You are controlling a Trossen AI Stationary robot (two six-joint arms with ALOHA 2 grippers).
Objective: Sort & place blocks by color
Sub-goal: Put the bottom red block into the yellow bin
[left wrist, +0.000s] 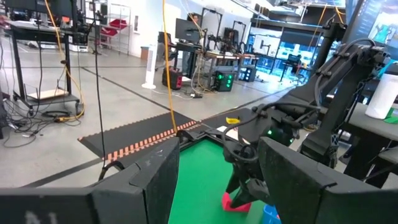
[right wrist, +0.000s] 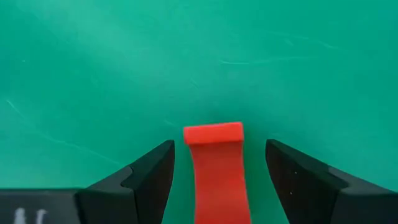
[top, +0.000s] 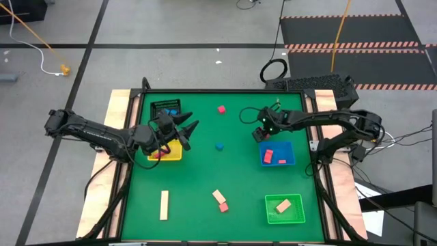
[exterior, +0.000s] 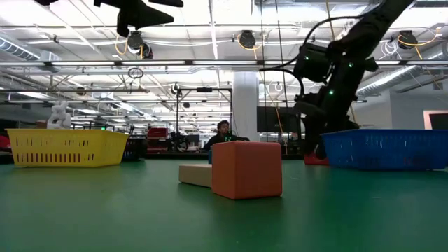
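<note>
My right gripper point(right wrist: 217, 165) is open and points down at the green table, next to the blue tray point(top: 287, 147). Its fingers stand on either side of a red bar block point(right wrist: 216, 168) that lies flat on the table, with a gap showing on each side. The left wrist view shows this red block point(left wrist: 235, 202) under that gripper. My left gripper point(top: 186, 130) is open and empty, raised above the yellow tray point(top: 171, 156). Other blocks lie loose: a red cube point(top: 222, 109), a blue block point(top: 219, 146), a tan bar point(top: 164, 205), and a tan block point(top: 218, 196) beside a red one point(top: 224, 206).
The blue tray holds two red blocks point(top: 268, 154). The yellow tray holds a red block point(top: 158, 154), and the green tray point(top: 297, 217) holds an orange-tan block point(top: 283, 204). A black wire basket point(top: 166, 109) sits at the far left. Bare green table lies in the middle and near left.
</note>
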